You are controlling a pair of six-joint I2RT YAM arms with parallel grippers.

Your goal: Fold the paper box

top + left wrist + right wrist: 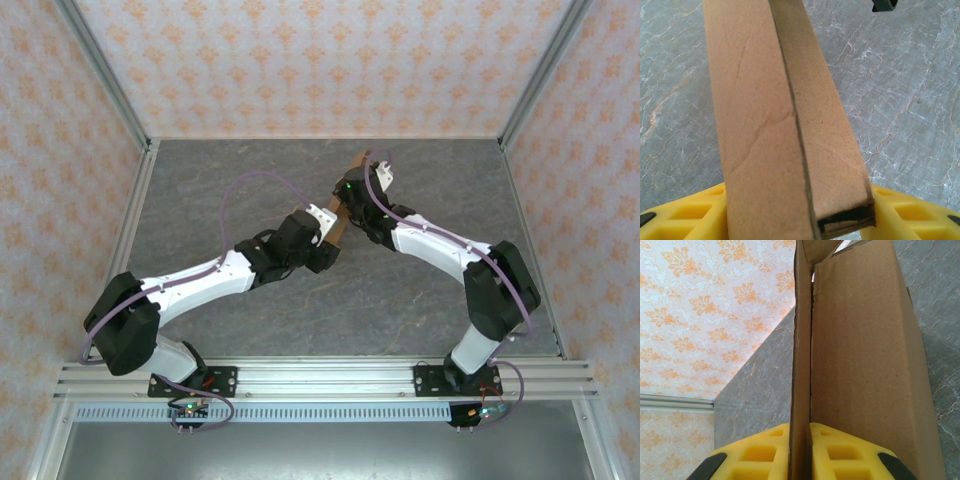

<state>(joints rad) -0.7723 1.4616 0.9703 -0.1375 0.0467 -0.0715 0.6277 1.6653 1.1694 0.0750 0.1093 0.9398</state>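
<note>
As paper box [765,100] sits between them, left end effector [800,220] pinching it, right end effector [801,450] likewise.

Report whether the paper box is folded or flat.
Folded: the paper box shows layered walls meeting at a crease, not a flat sheet.

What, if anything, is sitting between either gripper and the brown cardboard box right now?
Nothing visible. The left gripper is clamped across the plain brown cardboard box, and the right gripper is closed on one of its thin panels.
</note>
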